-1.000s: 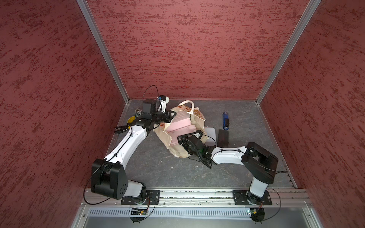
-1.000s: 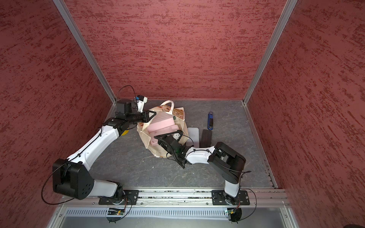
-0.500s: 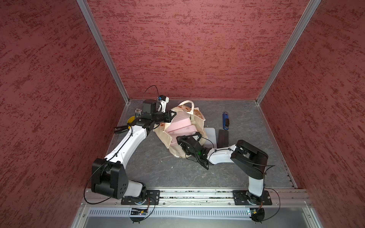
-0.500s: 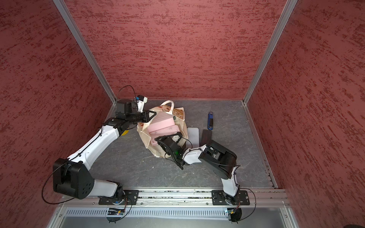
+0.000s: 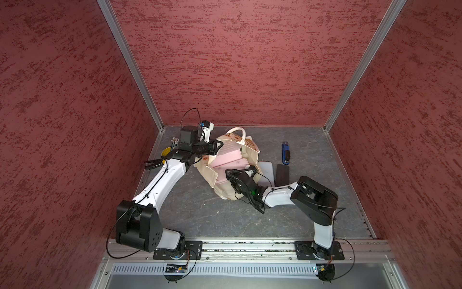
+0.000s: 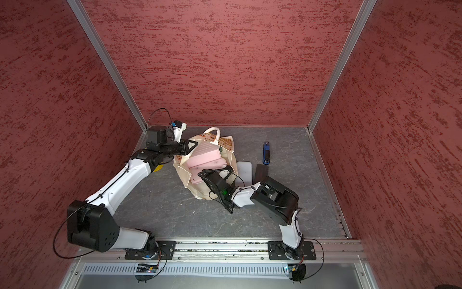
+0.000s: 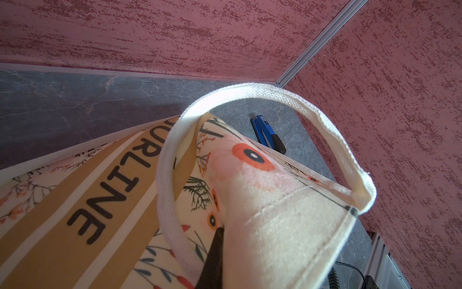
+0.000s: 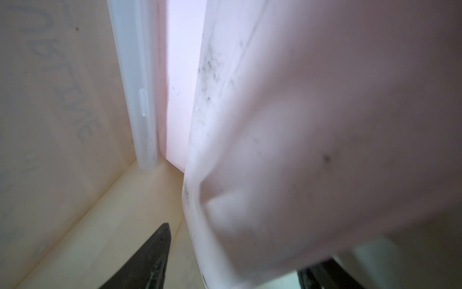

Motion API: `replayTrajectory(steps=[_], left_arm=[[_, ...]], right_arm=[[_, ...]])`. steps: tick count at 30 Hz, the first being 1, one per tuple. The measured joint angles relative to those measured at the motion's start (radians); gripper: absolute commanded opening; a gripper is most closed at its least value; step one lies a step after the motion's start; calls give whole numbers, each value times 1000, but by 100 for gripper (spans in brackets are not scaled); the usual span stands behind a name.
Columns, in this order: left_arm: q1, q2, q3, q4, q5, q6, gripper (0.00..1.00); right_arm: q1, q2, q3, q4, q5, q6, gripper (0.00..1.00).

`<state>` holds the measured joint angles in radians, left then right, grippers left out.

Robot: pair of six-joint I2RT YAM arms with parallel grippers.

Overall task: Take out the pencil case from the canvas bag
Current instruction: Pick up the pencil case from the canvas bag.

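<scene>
The canvas bag [image 5: 223, 192] [image 6: 197, 191] lies on its side on the grey table with its mouth gaping. A pink pencil case [image 5: 228, 161] [image 6: 205, 159] sits inside it. My left gripper [image 5: 217, 145] [image 6: 192, 144] is shut on the bag's upper rim and holds the mouth up. In the left wrist view one dark fingertip [image 7: 219, 231] presses into the floral cloth [image 7: 275, 200] under the white handle [image 7: 275, 92]. My right gripper [image 5: 240, 171] [image 6: 215, 171] reaches into the mouth, open. In the right wrist view the case's rounded corner [image 8: 312, 125] lies between the jaws with a gap at one finger [image 8: 155, 257].
A blue stapler [image 5: 285, 153] [image 7: 265, 130], a white flat slab [image 5: 266, 170] and a dark flat slab [image 5: 282, 171] lie right of the bag. A yellow item [image 5: 166, 152] and a black clip [image 5: 152, 164] sit by the left wall. Red walls enclose three sides.
My right gripper has crept slightly deeper into the bag's mouth and its jaws have narrowed a little around the pencil case. The left arm has held still.
</scene>
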<state>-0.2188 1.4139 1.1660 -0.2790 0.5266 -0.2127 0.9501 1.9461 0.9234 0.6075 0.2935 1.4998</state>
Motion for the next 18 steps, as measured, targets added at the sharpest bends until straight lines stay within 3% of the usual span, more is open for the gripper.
replayTrajectory(steps=[6, 18], left_arm=[[0, 1, 0, 0, 0, 0, 0], [1, 2, 0, 0, 0, 0, 0]], right_arm=[[-19, 32, 0, 61, -2, -1, 67], [-23, 33, 1, 106, -2, -56, 62]])
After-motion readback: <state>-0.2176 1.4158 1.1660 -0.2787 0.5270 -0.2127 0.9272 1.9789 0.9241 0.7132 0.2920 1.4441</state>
